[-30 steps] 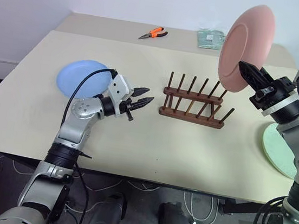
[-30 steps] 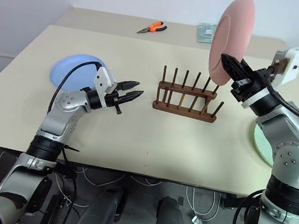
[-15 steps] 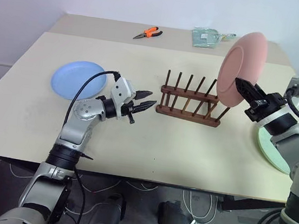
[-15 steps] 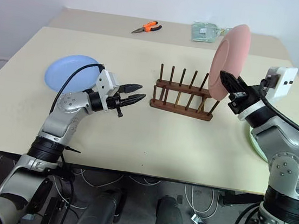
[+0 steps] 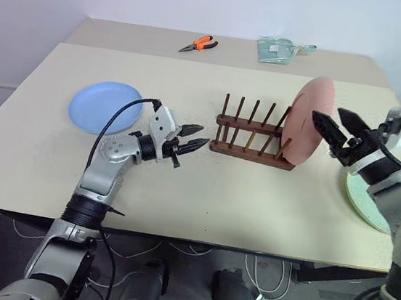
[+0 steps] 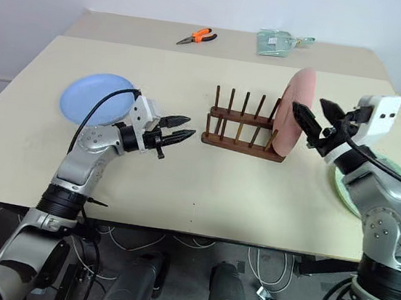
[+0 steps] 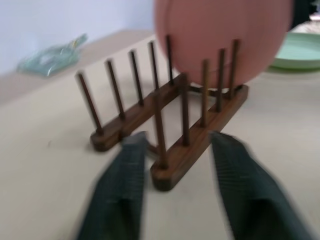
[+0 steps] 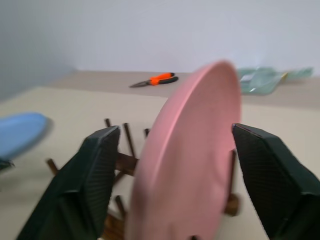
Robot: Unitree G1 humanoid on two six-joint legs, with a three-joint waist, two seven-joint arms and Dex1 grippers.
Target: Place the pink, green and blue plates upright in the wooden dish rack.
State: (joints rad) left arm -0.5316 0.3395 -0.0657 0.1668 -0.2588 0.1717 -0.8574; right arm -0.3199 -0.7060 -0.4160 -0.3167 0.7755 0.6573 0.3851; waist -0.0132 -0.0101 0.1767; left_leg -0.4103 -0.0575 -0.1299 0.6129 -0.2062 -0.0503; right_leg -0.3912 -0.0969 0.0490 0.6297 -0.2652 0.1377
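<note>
The pink plate (image 5: pixel 308 121) stands upright in the right end slot of the wooden dish rack (image 5: pixel 249 138), leaning slightly. My right gripper (image 5: pixel 327 116) is open just right of it, one finger (image 8: pixel 90 180) on each side of the plate's rim and apart from it. The blue plate (image 5: pixel 103 107) lies flat at the table's left. The green plate (image 5: pixel 361 201) lies flat at the right, partly hidden by my right arm. My left gripper (image 5: pixel 201 135) hovers open and empty a little left of the rack, pointing at it.
Orange-handled pliers (image 5: pixel 202 44) and a clear plastic packet (image 5: pixel 278 50) lie on the back table. The rack's other slots, left of the pink plate, hold nothing. The table's front edge runs below both arms.
My right gripper lowered the pink plate into the rack's right end and opened, letting it go. The left gripper's fingers spread a little wider.
</note>
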